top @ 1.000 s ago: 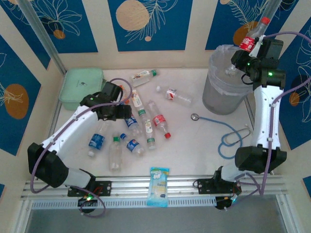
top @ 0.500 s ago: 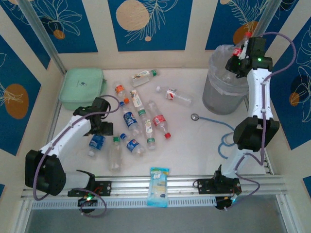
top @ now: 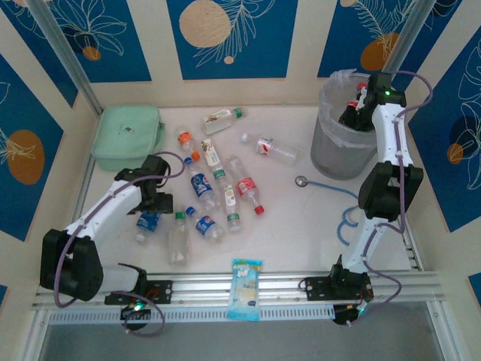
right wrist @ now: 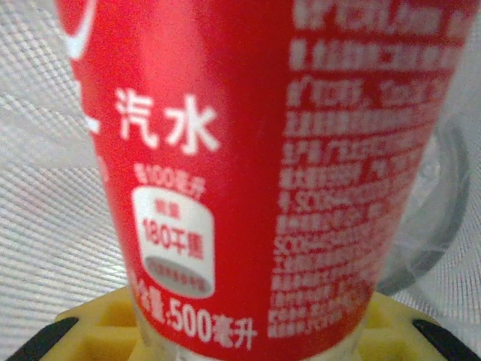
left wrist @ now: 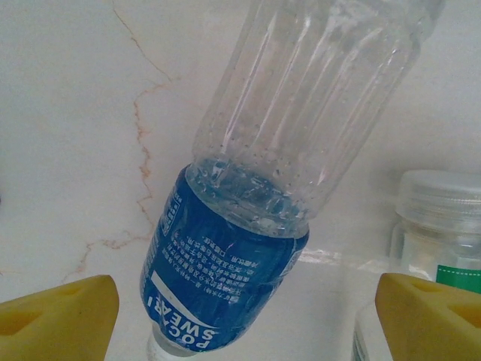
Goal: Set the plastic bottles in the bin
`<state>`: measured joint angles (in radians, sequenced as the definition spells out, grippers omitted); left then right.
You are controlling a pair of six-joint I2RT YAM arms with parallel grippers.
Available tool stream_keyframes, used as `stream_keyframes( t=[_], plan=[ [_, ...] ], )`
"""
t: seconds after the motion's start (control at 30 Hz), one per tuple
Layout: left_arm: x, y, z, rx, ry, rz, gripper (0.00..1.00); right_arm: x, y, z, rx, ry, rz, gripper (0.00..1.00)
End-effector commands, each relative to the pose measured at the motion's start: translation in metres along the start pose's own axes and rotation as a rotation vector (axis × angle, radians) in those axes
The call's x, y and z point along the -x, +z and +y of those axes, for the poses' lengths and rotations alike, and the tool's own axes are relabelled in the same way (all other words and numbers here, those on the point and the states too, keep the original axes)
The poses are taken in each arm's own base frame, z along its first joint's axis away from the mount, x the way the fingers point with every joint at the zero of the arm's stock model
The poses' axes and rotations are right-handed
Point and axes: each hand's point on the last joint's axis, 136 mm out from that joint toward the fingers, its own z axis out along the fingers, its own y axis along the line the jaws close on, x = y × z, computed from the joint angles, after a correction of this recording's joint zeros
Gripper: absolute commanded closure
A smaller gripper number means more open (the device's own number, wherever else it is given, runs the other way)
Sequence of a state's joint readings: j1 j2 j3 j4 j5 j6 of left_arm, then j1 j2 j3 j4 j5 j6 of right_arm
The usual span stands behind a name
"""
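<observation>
Grey plastic with a clear bag inside, the bin [top: 331, 154] is the spot to measure from. Seen from above, the right claw [top: 353, 113] hangs over the bin's mouth, just inside the rim. It is closed on a red-label bottle [top: 360, 95], so that bottle is over the bin but not yet let go. Well away from the bin, about eleven more bottles [top: 225, 188] lie in a loose bunch on the table [top: 301, 233]. The left claw [top: 154, 201] is low over the side of the bunch farthest from the bin, right above a blue-label bottle [top: 148, 222].

The left wrist camera looks down on the blue-label bottle [left wrist: 240, 248] lying flat. The two yellow fingers [left wrist: 60, 316] stand wide apart, one on each side of it, and they do not touch it. This claw holds nothing. Another bottle [left wrist: 440, 226] lies just beside it.

The right wrist camera sits very close to the red-label bottle [right wrist: 255, 165]. It is squeezed tight in the claw, with the bin's bag [right wrist: 45, 150] behind it.

The job looks barely begun. One bottle seems ready to drop, one seems next to be picked up, and the rest wait on the table. What already lies deep in the bin cannot be told.
</observation>
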<state>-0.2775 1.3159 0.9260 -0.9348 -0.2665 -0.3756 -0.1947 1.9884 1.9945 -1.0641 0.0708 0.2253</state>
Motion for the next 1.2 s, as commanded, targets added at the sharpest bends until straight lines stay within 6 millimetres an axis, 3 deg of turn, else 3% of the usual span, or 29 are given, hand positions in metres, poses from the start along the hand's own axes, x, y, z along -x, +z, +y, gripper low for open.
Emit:
stream_keyframes(
  t=[0.0, 0.27, 0.43, 0.6, 0.8, 0.9, 1.17],
  plan=[
    [-0.011, 0.005, 0.001, -0.008, -0.012, 0.040, 0.12, -0.027, 0.021, 0.005, 0.063, 0.033, 0.131, 0.78],
    [-0.014, 0.000, -0.005, -0.080, -0.053, 0.026, 0.12, -0.053, 0.059, 0.004, 0.067, 0.063, 0.222, 0.67],
    [-0.009, -0.011, -0.008, -0.132, -0.077, 0.005, 0.09, -0.059, 0.060, 0.008, 0.066, 0.063, 0.232, 0.50],
    [-0.003, -0.021, -0.002, -0.129, -0.090, -0.018, 0.04, -0.043, 0.030, 0.016, 0.068, 0.037, 0.175, 0.33],
    [-0.004, -0.016, -0.006, -0.220, -0.180, 0.005, 0.00, -0.026, -0.020, 0.022, 0.057, 0.013, 0.090, 0.08],
    [-0.003, -0.013, 0.000, -0.240, -0.259, -0.022, 0.00, -0.022, -0.045, 0.027, 0.074, 0.013, 0.047, 0.06],
    [-0.014, 0.002, 0.018, -0.127, -0.248, 0.006, 0.00, -0.016, -0.112, 0.046, 0.220, 0.062, -0.079, 0.05]
  ],
)
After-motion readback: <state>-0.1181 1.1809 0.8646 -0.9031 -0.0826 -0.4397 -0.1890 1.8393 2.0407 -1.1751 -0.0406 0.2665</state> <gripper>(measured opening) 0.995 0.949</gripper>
